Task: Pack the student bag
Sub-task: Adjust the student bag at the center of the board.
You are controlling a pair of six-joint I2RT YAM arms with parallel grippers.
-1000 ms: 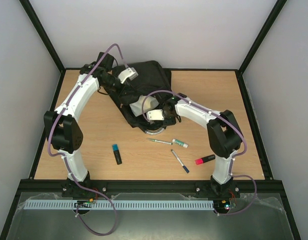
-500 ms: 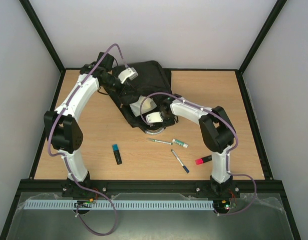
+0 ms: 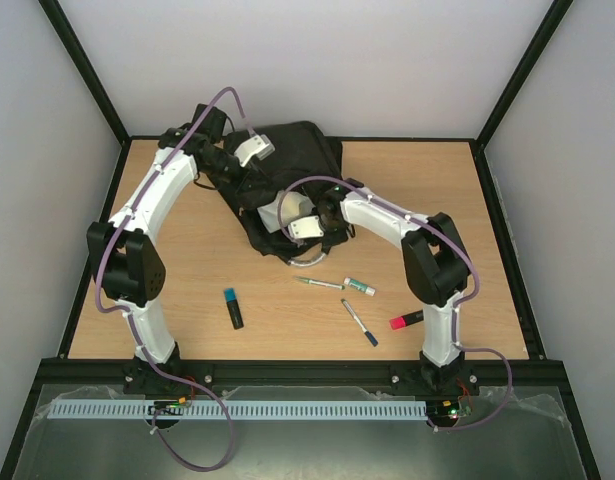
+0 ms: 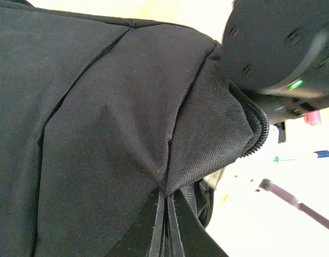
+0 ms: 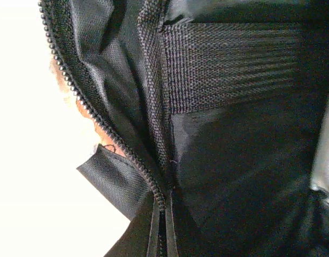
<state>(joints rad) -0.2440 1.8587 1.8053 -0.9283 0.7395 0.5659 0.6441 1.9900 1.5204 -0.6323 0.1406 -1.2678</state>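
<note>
Left gripper (image 4: 165,227): closed, pinching the large black soft fabric student bag (image 4: 100,134). Right gripper (image 5: 163,225): closed at the bag's open zipper edge, apparently gripping it.

a light wooden table (image 3: 507,200) with a thin black rim (image 3: 502,240) fills the floor of a small booth. plain pale grey walls close it in: one at the back (image 3: 317,60), one on the left (image 3: 37,200), one on the right (image 3: 577,200). black frame bars (image 3: 82,75) climb the corners. along the near edge runs a white slotted strip (image 3: 307,410) above a dull grey metal ledge (image 3: 307,450). the light is soft and even, with faint shadows.
</note>
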